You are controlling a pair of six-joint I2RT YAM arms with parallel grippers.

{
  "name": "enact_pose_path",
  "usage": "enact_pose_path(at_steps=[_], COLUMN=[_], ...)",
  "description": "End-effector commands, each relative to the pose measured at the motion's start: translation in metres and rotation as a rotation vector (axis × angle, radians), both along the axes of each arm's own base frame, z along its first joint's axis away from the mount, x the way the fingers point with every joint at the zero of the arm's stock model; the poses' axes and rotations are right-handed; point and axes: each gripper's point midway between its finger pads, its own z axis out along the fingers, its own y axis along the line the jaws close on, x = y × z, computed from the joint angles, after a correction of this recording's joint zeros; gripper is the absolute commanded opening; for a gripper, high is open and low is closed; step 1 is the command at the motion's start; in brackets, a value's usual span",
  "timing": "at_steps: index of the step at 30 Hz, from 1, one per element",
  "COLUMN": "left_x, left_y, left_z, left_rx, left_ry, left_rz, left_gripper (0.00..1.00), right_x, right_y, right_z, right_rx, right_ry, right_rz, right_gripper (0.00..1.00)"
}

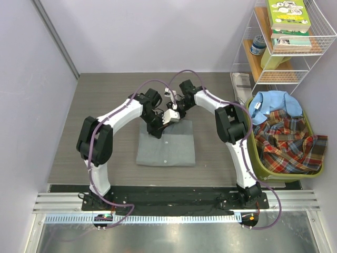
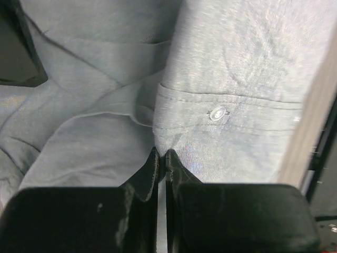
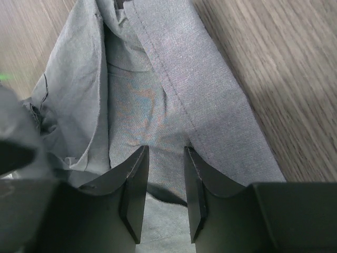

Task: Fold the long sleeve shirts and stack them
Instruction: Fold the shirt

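Observation:
A plain grey long sleeve shirt lies folded into a rectangle on the table, between the two arms. My left gripper is at the shirt's far edge; in its wrist view the jaws are shut with grey cloth puckering into the tips, just below the buttoned front placket. My right gripper hovers at the same far edge. Its jaws stand apart over a hemmed fold of the grey shirt, gripping nothing. A light blue shirt and a red-green plaid shirt sit in the basket.
An olive-green basket stands at the table's right edge, close beside the right arm. Behind it a white wire shelf holds books. Walls close in on the wooden table at the left and back.

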Motion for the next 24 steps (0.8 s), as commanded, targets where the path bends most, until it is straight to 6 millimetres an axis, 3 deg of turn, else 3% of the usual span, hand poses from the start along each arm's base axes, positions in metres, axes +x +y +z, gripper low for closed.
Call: enact_pose_path(at_steps=[1, 5, 7, 11, 15, 20, 21, 24], left_x=[0.028, 0.020, 0.002, -0.039, -0.071, -0.084, -0.085, -0.084], left_y=[-0.006, -0.004, -0.002, -0.002, 0.001, 0.004, 0.004, 0.002], left_z=[-0.022, -0.042, -0.051, -0.045, -0.036, -0.017, -0.011, -0.002], left_rx=[-0.038, -0.026, -0.010, -0.017, -0.002, -0.014, -0.019, -0.036], left_ry=[-0.071, -0.033, 0.009, 0.074, 0.132, 0.161, 0.149, 0.141], left_rz=[-0.033, -0.032, -0.041, -0.079, -0.108, -0.096, -0.106, -0.125], left_gripper=[0.00, 0.00, 0.01, 0.01, 0.03, 0.10, 0.15, 0.30], right_x=[-0.004, -0.014, -0.026, -0.048, -0.073, -0.063, -0.052, -0.041], right_y=[-0.003, -0.007, -0.008, -0.009, -0.015, -0.017, -0.013, -0.009], right_z=[-0.004, -0.008, -0.012, -0.005, 0.016, 0.053, 0.065, 0.069], right_rx=[-0.015, -0.022, -0.022, -0.010, 0.016, 0.053, 0.070, 0.070], right_ry=[-0.024, -0.005, 0.025, 0.048, 0.082, 0.064, 0.033, 0.017], right_rz=[0.023, 0.032, 0.042, 0.057, 0.056, 0.032, 0.031, 0.041], right_gripper=[0.38, 0.37, 0.37, 0.36, 0.37, 0.40, 0.40, 0.41])
